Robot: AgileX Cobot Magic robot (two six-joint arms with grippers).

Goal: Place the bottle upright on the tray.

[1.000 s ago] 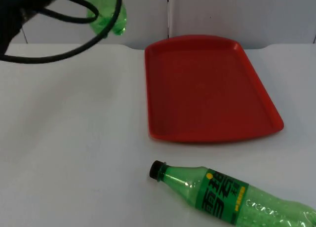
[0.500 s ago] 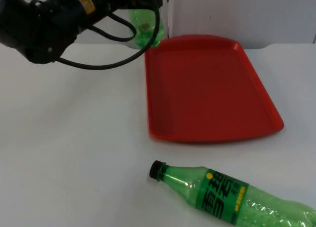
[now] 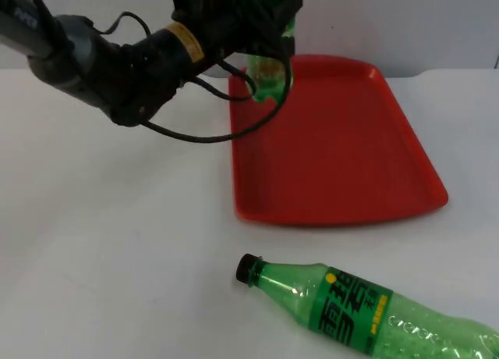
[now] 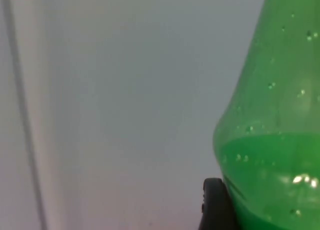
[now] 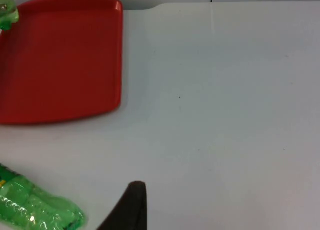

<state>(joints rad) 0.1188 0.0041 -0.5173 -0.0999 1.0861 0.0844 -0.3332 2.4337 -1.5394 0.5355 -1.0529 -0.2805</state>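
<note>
- Left gripper (image 3: 269, 15) reaches in from the 10 o'clock side of the top view and sits above the far left corner of the red tray (image 3: 343, 164).
- Its fingers are clamped on a green bottle (image 3: 267, 76). The bottle hangs roughly upright, base down, over the tray's far left corner.
- Whether the base touches the tray floor or hovers just above it is hard to tell from the top view; the arm hides much of the bottle's body.
- In the left wrist view the held bottle (image 4: 272, 140) shows as a wide green body narrowing upward, droplets on the inside, with a black fingertip (image 4: 216, 205) pressed against its side. Grey wall behind it.
- Tray lies flat on the white table (image 3: 117, 242), long side running from 12 to 6 o'clock, its far edge close to the grey wall (image 3: 390, 19).
- A second green bottle (image 3: 366, 308) lies on its side on the table, at 6 o'clock of the tray and apart from it. Black cap points toward 9 o'clock; green label with yellow and black print around its middle.
- In the right wrist view, the tray (image 5: 60, 60) and the base end of the lying bottle (image 5: 35, 207) both show, with open table between them.
- Right gripper: one black fingertip (image 5: 131, 207) shows over bare table. I cannot tell whether its fingers are apart or together. This arm waits.
</note>
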